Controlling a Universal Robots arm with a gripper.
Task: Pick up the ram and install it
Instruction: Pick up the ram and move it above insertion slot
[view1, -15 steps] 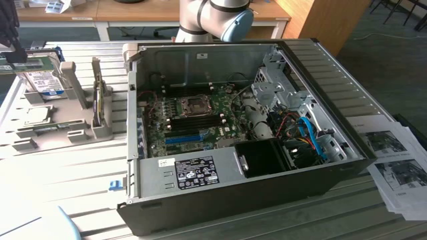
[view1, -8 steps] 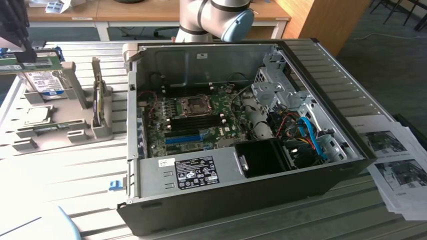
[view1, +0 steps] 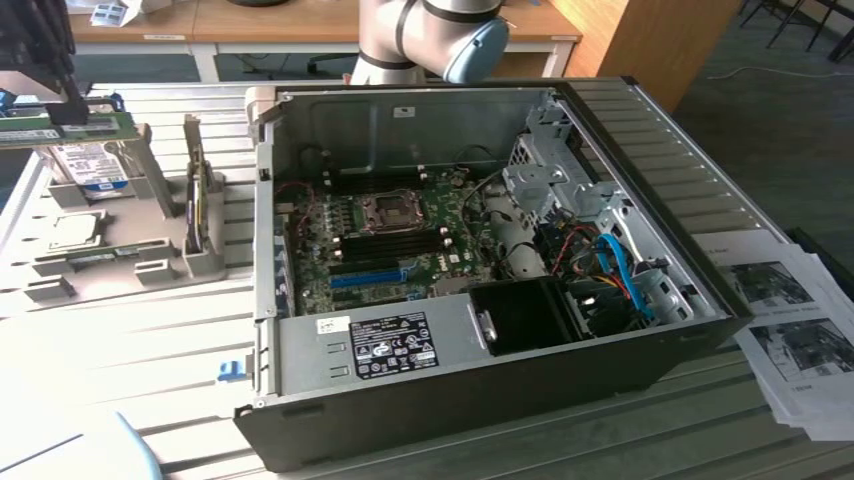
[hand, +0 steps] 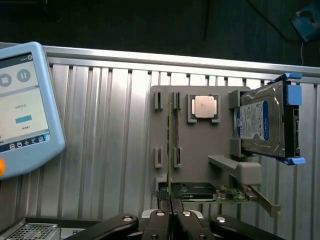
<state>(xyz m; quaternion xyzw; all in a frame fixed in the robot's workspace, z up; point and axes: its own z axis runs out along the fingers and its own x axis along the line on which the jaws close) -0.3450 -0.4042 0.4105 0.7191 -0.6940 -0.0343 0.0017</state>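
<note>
Hand (hand: 172, 204) is pinched tight on the ram (view1: 74, 131), holding the green stick on edge over the gray holder (hand: 200, 150) near the table's (hand: 100, 125) edge. The hard drive (hand: 262, 122) stands in that holder, and the open computer case (view1: 467, 380) sits just beside it.

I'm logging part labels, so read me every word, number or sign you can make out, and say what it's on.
No words are legible.
Black label on the power supply: too small.
Hard drive label: blurred.
Pendant screen: a pause sign; text blurred.
Printed sheets: unreadable.
</note>
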